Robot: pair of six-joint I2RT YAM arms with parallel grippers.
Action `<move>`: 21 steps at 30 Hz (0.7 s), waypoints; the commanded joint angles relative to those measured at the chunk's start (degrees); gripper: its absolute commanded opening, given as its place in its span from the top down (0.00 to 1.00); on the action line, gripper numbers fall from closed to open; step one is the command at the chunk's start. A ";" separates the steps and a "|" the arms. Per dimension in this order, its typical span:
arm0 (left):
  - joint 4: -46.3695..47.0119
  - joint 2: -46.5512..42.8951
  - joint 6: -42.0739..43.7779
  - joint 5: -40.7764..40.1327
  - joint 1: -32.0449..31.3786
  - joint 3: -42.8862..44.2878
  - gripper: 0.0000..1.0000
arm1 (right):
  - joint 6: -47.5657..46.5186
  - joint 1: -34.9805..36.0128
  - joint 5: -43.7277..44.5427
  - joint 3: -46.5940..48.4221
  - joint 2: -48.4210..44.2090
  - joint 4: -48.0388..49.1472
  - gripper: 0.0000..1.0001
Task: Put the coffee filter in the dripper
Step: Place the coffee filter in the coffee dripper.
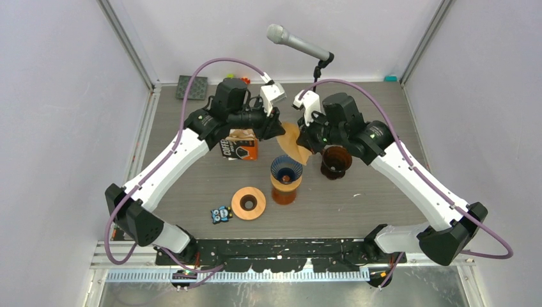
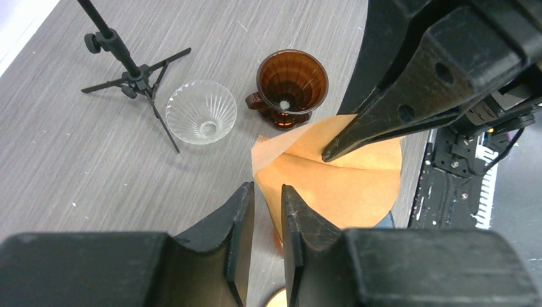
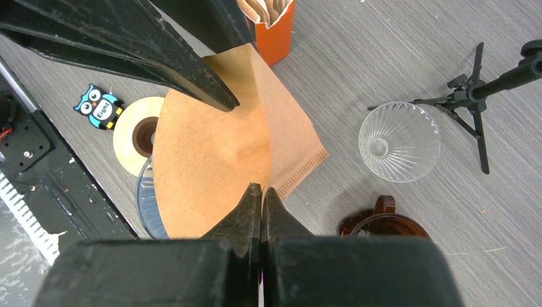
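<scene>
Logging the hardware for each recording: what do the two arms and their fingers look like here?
Both the left arm and right arm have white link shells with black joints and bases. A purple cable loops along each, and a white camera housing sits at each wrist. The left fingers and right fingers are matte black, flat-sided and tapering to narrow tips.

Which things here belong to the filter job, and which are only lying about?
Job: coffee filter, blue dripper under it.
Lying about: filter box, brown dripper, clear dripper, wooden ring, owl sticker, microphone.
</scene>
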 commanded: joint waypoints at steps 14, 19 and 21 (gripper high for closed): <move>5.66 -10.14 -6.31 2.36 -0.36 -9.07 0.93 | -3.01 0.95 -7.85 6.53 -0.04 -4.18 0.92; 6.34 -10.62 -9.35 -0.03 -0.38 -10.06 0.99 | -3.11 1.55 -7.78 7.24 0.84 -4.59 0.90; 6.60 -10.59 -10.71 -1.03 -0.39 -10.17 1.00 | -3.10 1.67 -7.55 7.37 1.20 -4.62 0.89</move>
